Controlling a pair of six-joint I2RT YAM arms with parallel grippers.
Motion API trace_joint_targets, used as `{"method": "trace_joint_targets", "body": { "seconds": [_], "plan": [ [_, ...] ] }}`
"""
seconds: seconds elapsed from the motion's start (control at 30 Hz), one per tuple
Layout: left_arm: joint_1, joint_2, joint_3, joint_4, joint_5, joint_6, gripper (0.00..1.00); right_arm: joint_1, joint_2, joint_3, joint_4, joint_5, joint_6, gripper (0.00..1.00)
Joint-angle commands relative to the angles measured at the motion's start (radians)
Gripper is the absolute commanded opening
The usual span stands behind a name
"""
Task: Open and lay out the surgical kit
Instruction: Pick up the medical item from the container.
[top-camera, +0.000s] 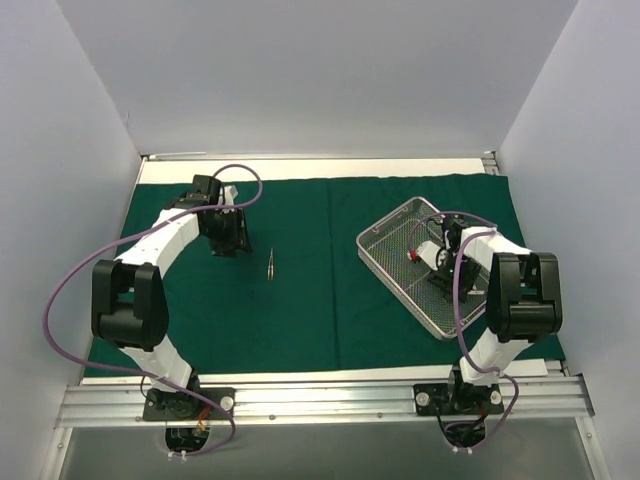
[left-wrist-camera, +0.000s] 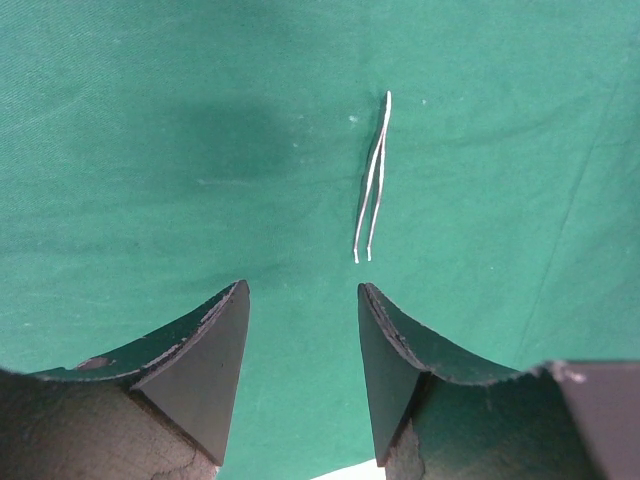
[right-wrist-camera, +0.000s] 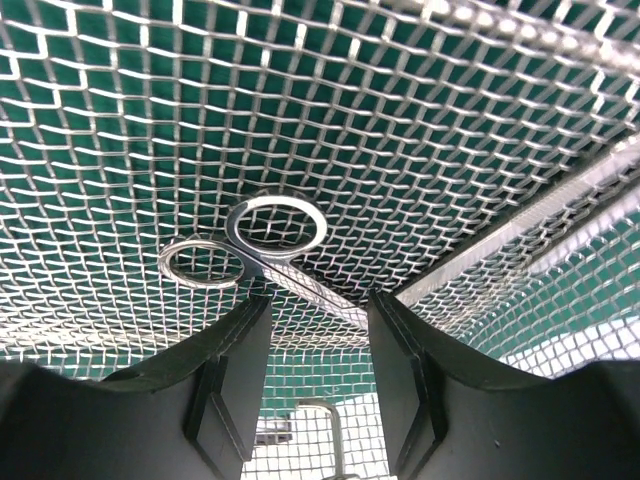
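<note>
The dark green drape (top-camera: 320, 310) lies spread flat over the table. Thin steel tweezers (top-camera: 271, 265) lie on it left of centre; in the left wrist view the tweezers (left-wrist-camera: 372, 180) are just ahead of my fingers. My left gripper (top-camera: 230, 250) (left-wrist-camera: 303, 290) is open and empty, low over the cloth beside them. The silver wire-mesh tray (top-camera: 386, 221) sits at an angle on the drape's right side. My right gripper (top-camera: 443, 280) (right-wrist-camera: 318, 300) is open inside the tray (right-wrist-camera: 450, 120). Steel scissors (right-wrist-camera: 250, 240) lie on the mesh, their blades running between its fingers.
White walls close in the left, right and back. The white tabletop shows as a strip behind the drape (top-camera: 300, 168). A metal rail (top-camera: 320, 400) runs along the near edge. Purple cables (top-camera: 60, 290) loop off both arms.
</note>
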Motion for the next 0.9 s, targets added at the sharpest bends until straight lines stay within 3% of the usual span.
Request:
{"method": "trace_joint_targets", "body": {
  "seconds": [0.0, 0.2, 0.27, 0.53, 0.63, 0.87],
  "plan": [
    [0.002, -0.045, 0.024, -0.009, -0.02, 0.019, 0.56, 0.006, 0.131, -0.044, 0.112, -0.285, -0.06, 0.45],
    [0.01, -0.044, 0.025, -0.014, -0.043, 0.021, 0.56, -0.003, 0.206, 0.002, 0.076, -0.345, -0.133, 0.41],
    [0.012, -0.042, 0.025, -0.021, -0.05, 0.021, 0.56, -0.014, 0.223, 0.012, 0.064, -0.352, -0.157, 0.3],
    [0.015, -0.045, 0.013, -0.027, -0.06, 0.022, 0.56, -0.023, 0.283, 0.058, 0.027, -0.383, -0.192, 0.13],
    [0.015, -0.041, 0.025, -0.036, -0.053, 0.022, 0.56, -0.008, 0.261, 0.074, 0.033, -0.363, -0.156, 0.0],
    [0.015, -0.048, 0.056, -0.041, -0.037, 0.021, 0.56, -0.011, 0.168, 0.13, 0.096, -0.299, 0.031, 0.0]
  ]
}}
